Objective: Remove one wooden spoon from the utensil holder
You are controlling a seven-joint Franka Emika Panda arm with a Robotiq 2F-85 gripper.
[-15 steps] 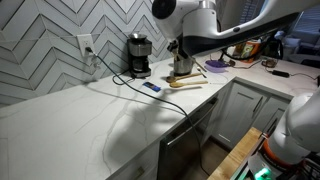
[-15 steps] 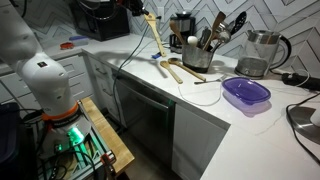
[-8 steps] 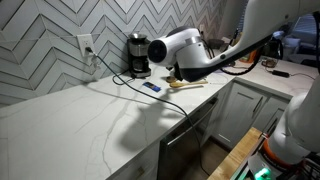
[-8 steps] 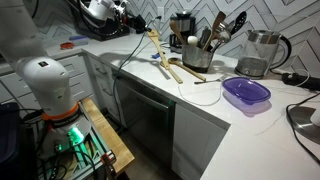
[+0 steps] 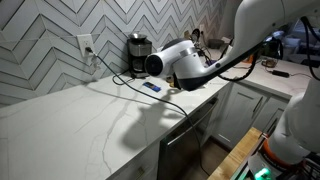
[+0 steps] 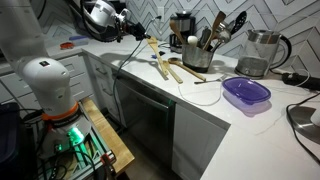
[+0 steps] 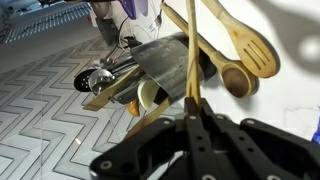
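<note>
The gripper (image 7: 190, 118) has its fingers pinched tight on the slim handle of the wooden spoon (image 7: 190, 65), which runs straight out ahead of the fingertips. Just beyond stands the utensil holder (image 7: 160, 65), crowded with other tools; in the exterior views the held spoon sits outside it. To the holder's right, two loose wooden utensils (image 7: 245, 50) lie on the white counter (image 7: 290, 100). Farther off sits a purple dish (image 6: 246, 93).

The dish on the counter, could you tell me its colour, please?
The dish is purple, clearest in an exterior view.
</note>
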